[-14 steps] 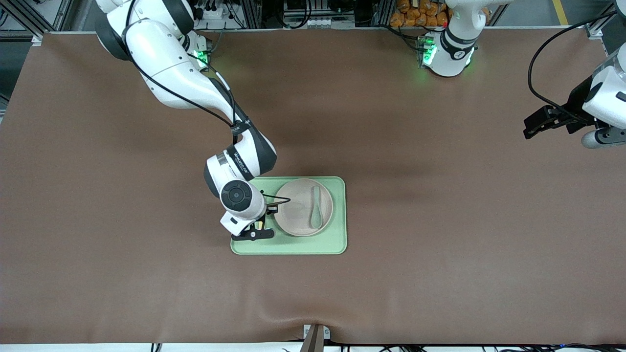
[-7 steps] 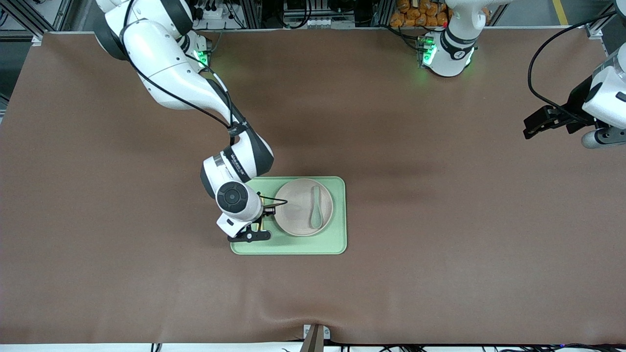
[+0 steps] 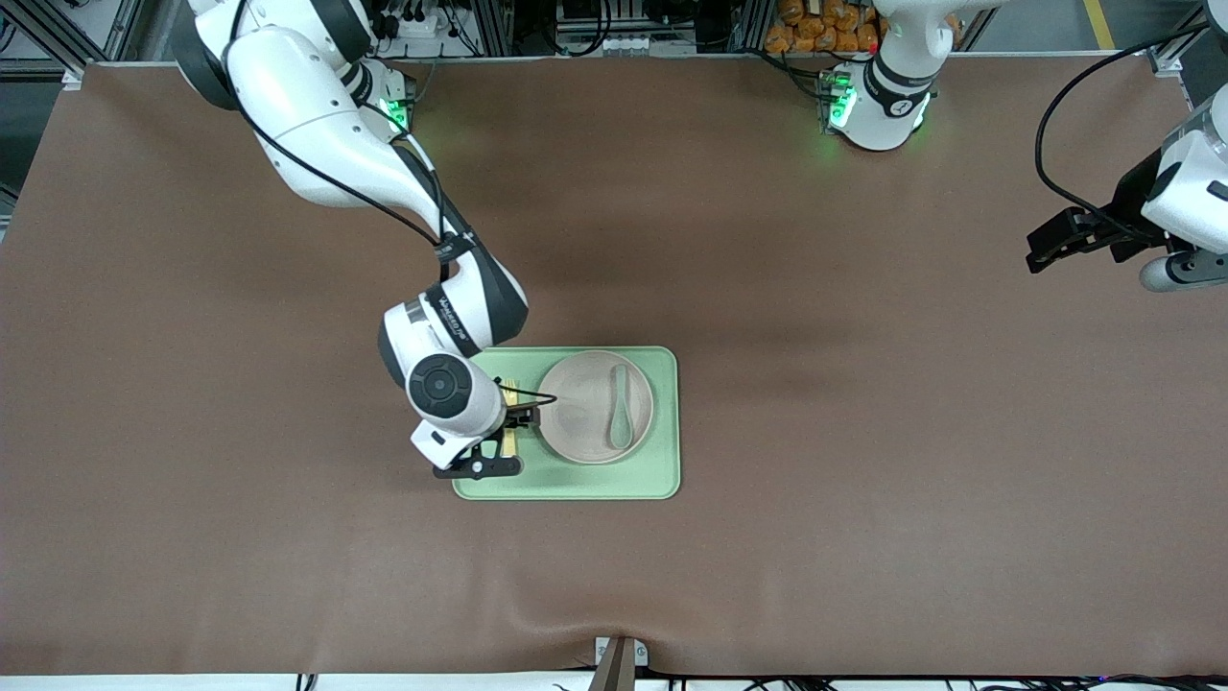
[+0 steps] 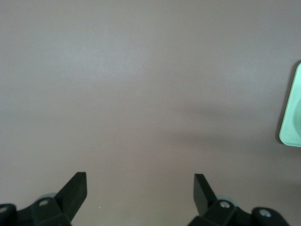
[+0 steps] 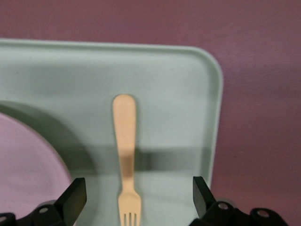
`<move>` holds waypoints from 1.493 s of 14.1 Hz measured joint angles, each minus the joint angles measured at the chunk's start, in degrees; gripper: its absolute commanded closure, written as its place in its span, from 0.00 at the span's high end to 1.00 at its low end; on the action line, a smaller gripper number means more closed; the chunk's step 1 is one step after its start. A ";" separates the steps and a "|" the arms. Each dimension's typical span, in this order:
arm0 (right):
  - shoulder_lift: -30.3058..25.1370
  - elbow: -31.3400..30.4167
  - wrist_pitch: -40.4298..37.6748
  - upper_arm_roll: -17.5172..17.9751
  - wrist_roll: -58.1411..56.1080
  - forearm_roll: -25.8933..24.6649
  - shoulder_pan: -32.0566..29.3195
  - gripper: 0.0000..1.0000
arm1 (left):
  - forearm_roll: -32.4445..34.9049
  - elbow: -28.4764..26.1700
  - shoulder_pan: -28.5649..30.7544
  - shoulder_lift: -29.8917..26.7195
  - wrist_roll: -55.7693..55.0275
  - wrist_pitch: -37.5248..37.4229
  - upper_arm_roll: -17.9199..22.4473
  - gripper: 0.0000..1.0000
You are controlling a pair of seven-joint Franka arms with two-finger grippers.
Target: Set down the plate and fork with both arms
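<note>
— plate first: where does the small round pale beige-pink plate sit?
— on the rectangular light green tray in the middle of the brown table cover. a grey-green spoon lies inside the plate, on the half toward the left arm's end of the table.
— and the slim pale yellow plastic fork?
— it lies flat on the tray floor, just beside the plate, toward the right arm's end of the table. nothing grips it. in the front view only a sliver of it shows past the arm's wrist.
— where is the right arm's black two-finger gripper?
— it is over that end of the tray, directly above the fork. its fingers are spread wide with the fork between them, and neither one touches the fork. in the front view the gripper is largely hidden under the white wrist.
— can the tray's edge be seen from the right wrist?
— yes, one rounded corner of the tray shows, with the plate's rim at the side of the picture.
— and the left arm?
— it waits, with its black gripper over bare table cover at its own end, well apart from the tray. the left wrist view shows its fingers parted wide around nothing, the gripper looking at plain cover with a sliver of the tray at the picture's edge.
</note>
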 measured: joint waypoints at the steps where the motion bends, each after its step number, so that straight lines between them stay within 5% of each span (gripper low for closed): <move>1: -1.18 0.25 -0.81 0.71 -0.01 0.00 -1.75 1.00 | 0.00 -0.02 0.00 0.00 0.00 0.00 0.00 1.00; 7: -10.07 1.00 -7.29 10.60 -0.08 0.01 -16.07 1.00 | 0.00 -0.07 -0.01 0.00 0.00 0.03 -0.04 1.00; 21: -36.28 -0.12 -30.30 12.50 -2.97 1.15 -24.16 1.00 | -0.06 0.63 -0.06 -0.09 3.54 0.15 -0.28 1.00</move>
